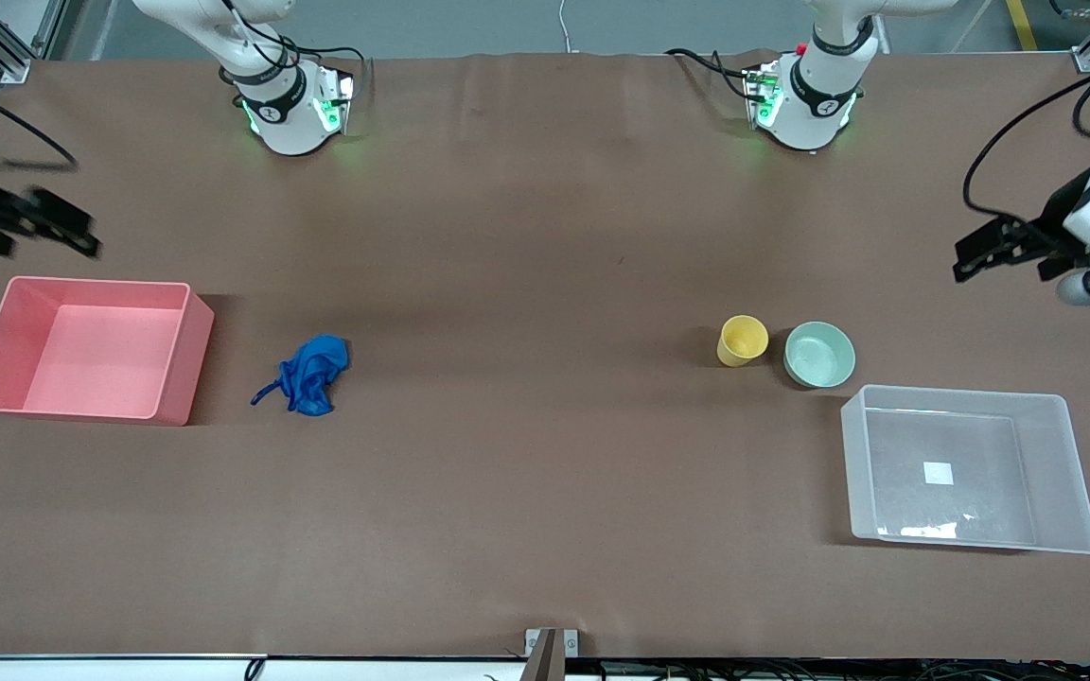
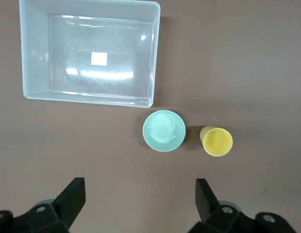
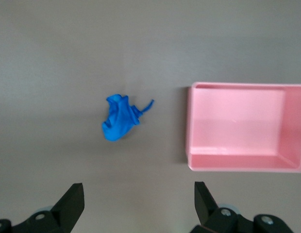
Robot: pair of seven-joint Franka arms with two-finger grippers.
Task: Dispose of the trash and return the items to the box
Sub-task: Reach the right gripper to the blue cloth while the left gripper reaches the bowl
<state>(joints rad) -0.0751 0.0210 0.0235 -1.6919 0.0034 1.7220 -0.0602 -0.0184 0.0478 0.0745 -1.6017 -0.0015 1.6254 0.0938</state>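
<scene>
Here the left gripper (image 1: pixel 971 257) hangs in the air over the bare table (image 1: pixel 545 530) at the left arm's end, and its two fingers (image 2: pixel 73 196) stand wide apart with nothing between them. In the left wrist view the mint-green bowl (image 2: pixel 163 130) lies ahead of the open jaws, about in the middle of the gap, and the yellow cup (image 2: pixel 217 141) stands just beside the bowl, not touching it, more in line with one finger. The clear tub (image 2: pixel 36 48) is ahead of the bowl, close to it, and holds nothing; a small white sticker (image 2: pixel 99 58) shows on its bottom.

The right gripper (image 1: pixel 62 227) hangs over the table at the right arm's end, clear of the pink bin (image 1: pixel 181 355). Its fingers (image 3: pixel 70 204) are also spread wide and hold nothing. In the right wrist view the blue wad (image 3: pixel 119 124) lies ahead of the jaws, in line with the gap, with its thin tail pointing toward the pink bin. The wad is near the bin but apart from it, and the bin lies ahead of the other finger.
</scene>
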